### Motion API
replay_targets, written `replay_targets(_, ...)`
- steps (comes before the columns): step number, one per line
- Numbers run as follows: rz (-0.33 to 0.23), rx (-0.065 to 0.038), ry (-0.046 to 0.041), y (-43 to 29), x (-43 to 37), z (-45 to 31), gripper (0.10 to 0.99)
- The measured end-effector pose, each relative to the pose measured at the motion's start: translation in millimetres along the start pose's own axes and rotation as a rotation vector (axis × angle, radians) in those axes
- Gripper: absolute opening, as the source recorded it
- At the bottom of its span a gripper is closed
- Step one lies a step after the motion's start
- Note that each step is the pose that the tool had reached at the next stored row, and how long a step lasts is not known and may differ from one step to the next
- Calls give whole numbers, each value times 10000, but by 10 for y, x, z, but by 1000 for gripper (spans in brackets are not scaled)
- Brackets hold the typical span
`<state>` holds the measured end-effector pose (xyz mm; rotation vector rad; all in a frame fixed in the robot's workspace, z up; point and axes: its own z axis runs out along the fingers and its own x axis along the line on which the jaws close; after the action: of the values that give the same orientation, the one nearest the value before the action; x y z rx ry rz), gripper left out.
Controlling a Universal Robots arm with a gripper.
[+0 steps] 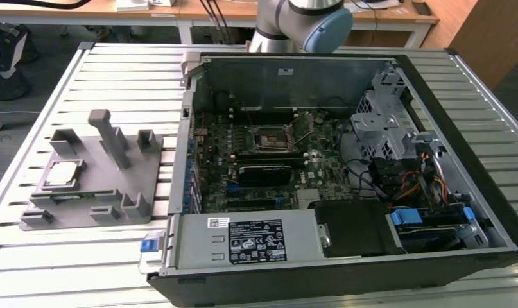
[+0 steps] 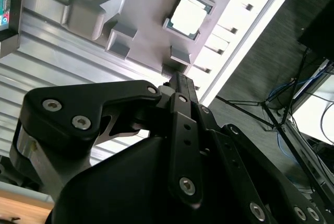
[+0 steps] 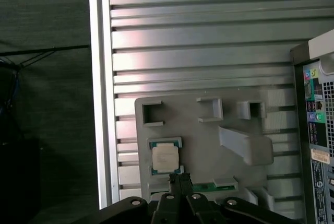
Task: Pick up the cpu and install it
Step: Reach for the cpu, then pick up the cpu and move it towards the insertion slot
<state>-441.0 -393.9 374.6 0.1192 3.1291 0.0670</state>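
The cpu (image 1: 63, 173), a small square chip with a silvery top and a thin green edge, lies flat in a pocket of the grey fixture plate (image 1: 122, 183) on the exterior view's left. Both wrist views look down on it from well above: cpu (image 2: 189, 16), cpu (image 3: 165, 157). My gripper (image 3: 180, 181) hangs above the fixture's edge close to the chip, its black fingers (image 2: 177, 85) pressed together with nothing between them. The open motherboard socket (image 1: 271, 138) sits inside the computer case (image 1: 464, 192).
The fixture (image 3: 209, 130) carries several upright grey blocks and posts (image 1: 113, 138) around the chip. A green memory stick (image 3: 209, 187) lies at its edge. The slatted metal table (image 1: 113, 77) ends near the fixture. The arm's base (image 1: 297, 22) stands behind the case.
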Motion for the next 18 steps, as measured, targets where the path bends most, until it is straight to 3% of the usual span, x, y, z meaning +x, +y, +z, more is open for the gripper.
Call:
replay_targets(11,1,3,46,-6,80,21,106)
replay_targets(18,6,12,140,-10,82,85,106)
